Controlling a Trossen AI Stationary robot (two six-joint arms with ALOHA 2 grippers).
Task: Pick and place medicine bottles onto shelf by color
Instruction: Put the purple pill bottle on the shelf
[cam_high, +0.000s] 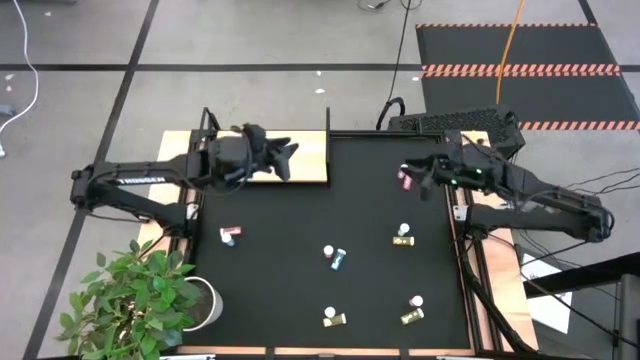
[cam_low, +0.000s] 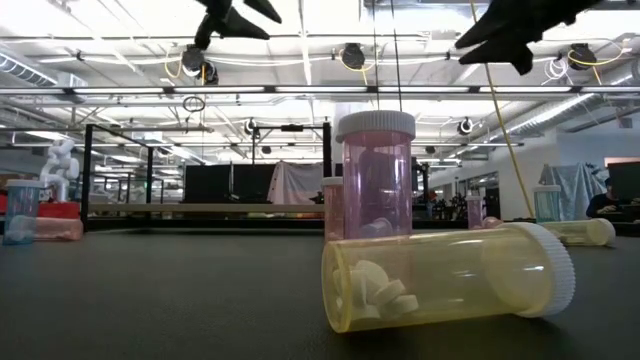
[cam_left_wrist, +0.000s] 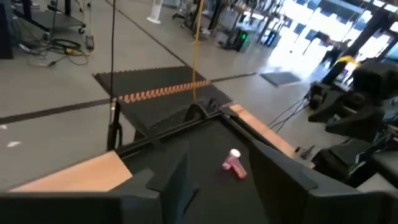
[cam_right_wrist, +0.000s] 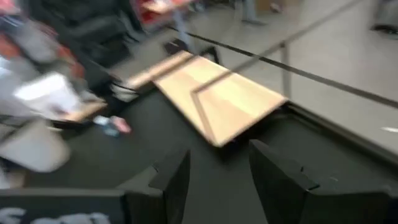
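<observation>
High view, looking straight down: a black mat (cam_high: 330, 240) covers the table, with a pale wooden shelf (cam_high: 305, 160) along its far left corner. The left gripper (cam_high: 285, 155) hangs above the shelf. The right gripper (cam_high: 418, 172) hangs over the far right part of the mat, just beside a pink bottle (cam_high: 405, 180) lying there. In both wrist views each gripper's two dark fingers stand parted with nothing between them, so both are partly open and holding nothing.

No bottle appears on the shelf. The others are scattered across the mat: a pink one (cam_high: 230, 236) at the left, a blue one (cam_high: 337, 256) near the middle, a yellow one (cam_high: 403, 237) to the right, and two more yellow ones (cam_high: 334, 318) (cam_high: 412, 315) along the near edge.

The low view shows a yellow bottle (cam_low: 450, 285) lying on its side, with a pink one (cam_low: 377, 180) upright behind it.

The step in hand looks like reaching for a bottle, most likely the pink one by the right gripper. To do it well, the fingers should line up across the bottle's body rather than along it, come down with one finger on each side, and close on the middle of the body, not the white cap. A bottle lying down will likely roll if one finger nudges it first, so the descent should be centred.
</observation>
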